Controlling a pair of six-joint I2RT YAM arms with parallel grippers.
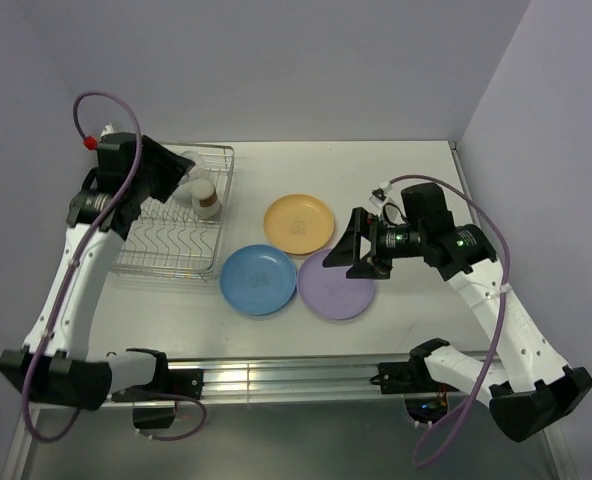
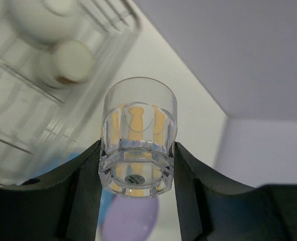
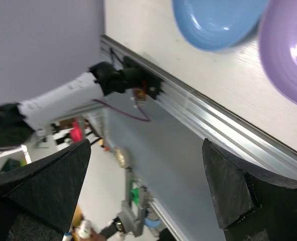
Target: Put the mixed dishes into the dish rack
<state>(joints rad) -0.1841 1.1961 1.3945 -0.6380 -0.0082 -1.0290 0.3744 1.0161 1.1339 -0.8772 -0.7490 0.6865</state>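
My left gripper is shut on the small clear glass and holds it above the far end of the silver wire dish rack. The cream cup stands in the rack; in the left wrist view it sits beside the white bowl. The yellow-orange plate, blue plate and purple plate lie on the table to the right of the rack. My right gripper is open and empty, hovering over the purple plate's far edge. The right wrist view shows the blue plate and purple plate.
The table's front metal rail runs along the near edge. Grey walls close the back and both sides. The rack's wire rim lies below the held glass.
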